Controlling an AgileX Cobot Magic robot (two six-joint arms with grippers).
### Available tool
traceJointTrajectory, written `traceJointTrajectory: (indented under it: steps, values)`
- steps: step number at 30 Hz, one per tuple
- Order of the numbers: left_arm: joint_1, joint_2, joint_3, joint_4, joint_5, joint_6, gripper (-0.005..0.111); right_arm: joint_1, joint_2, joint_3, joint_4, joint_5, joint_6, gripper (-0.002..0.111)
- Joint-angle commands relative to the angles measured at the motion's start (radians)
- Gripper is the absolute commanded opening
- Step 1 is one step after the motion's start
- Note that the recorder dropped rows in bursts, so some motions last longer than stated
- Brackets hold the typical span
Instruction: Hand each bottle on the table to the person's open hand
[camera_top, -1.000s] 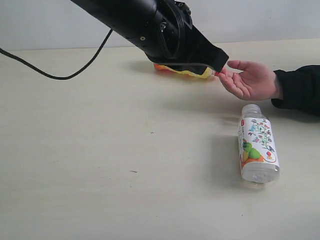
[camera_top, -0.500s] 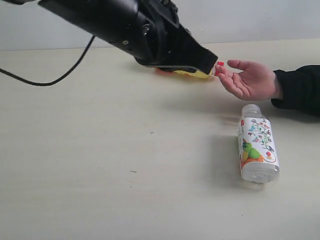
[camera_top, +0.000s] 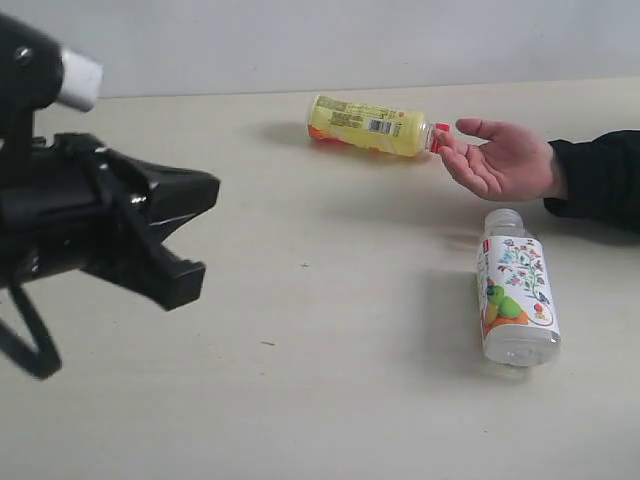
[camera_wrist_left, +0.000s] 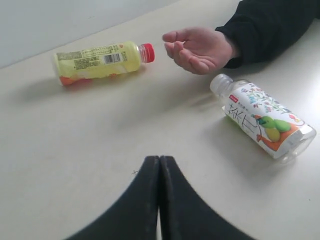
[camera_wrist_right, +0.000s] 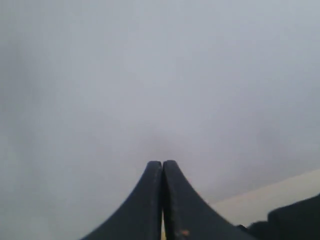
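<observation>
Left hand (camera_wrist_left: 159, 160) is pinched closed on nothing, well apart from the yellow bottle (camera_top: 370, 125) lying on the bench (camera_top: 300, 400), cap right by the person's open hand (camera_top: 505, 160). Right hand (camera_wrist_right: 162, 165) closed too.

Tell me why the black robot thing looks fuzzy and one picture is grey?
Exterior view: the left gripper looks soft-edged, probably from moving fast, while the yellow bottle is crisp. Left wrist view: sharp, even the print on the fruit-label bottle. Right wrist view: mostly featureless grey haze behind the right gripper.
</observation>
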Motion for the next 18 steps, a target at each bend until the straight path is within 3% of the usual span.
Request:
traceJointTrajectory:
  steps: [1,6,13,18]
  values:
    - [0.002,-0.096,0.105,-0.021,-0.081,-0.038,0.000,-0.005,0.046,-0.135,0.038,-0.053,0.055,0.000]
    - [0.002,-0.176,0.196,-0.021,-0.142,-0.080,0.000,-0.005,0.349,-0.438,0.030,0.116,-0.083,0.000]
    - [0.002,-0.258,0.368,-0.019,-0.268,-0.081,0.000,-0.005,0.967,-0.939,-0.068,0.845,-0.108,0.000]
    - [0.002,-0.308,0.447,-0.019,-0.353,-0.139,0.000,-0.005,1.281,-1.118,-0.084,1.191,-0.133,0.000]
